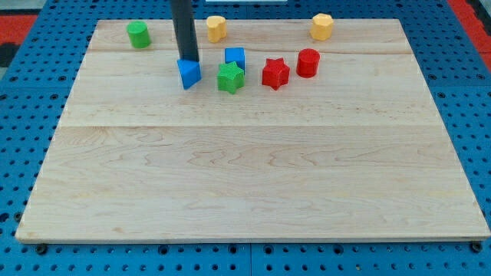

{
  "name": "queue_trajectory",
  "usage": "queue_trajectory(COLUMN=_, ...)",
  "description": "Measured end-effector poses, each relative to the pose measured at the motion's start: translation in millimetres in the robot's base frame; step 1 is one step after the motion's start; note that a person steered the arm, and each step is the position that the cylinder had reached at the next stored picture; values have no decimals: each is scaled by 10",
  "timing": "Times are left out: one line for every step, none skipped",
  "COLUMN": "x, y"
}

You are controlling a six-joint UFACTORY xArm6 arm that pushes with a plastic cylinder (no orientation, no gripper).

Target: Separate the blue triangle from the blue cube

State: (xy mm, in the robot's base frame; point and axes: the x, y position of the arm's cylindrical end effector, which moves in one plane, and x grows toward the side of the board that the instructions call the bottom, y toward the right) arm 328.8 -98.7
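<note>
The blue triangle (189, 73) lies on the wooden board (253, 169) in the upper left-centre. The blue cube (235, 57) sits to its right and slightly higher, a short gap apart. A green star (230, 77) lies between them, just below the cube. My tip (188, 59) is at the triangle's top edge, touching or nearly touching it, left of the cube.
A red star (275, 73) and a red cylinder (308, 62) lie right of the green star. A green cylinder (138, 34) is at top left. Two yellow blocks (216, 28) (322, 26) sit along the top edge.
</note>
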Motion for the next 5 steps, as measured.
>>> queue_trajectory(x=475, y=40)
queue_trajectory(x=814, y=-99)
queue_trajectory(x=1008, y=-478)
queue_trajectory(x=1079, y=312)
queue_trajectory(x=1281, y=1080)
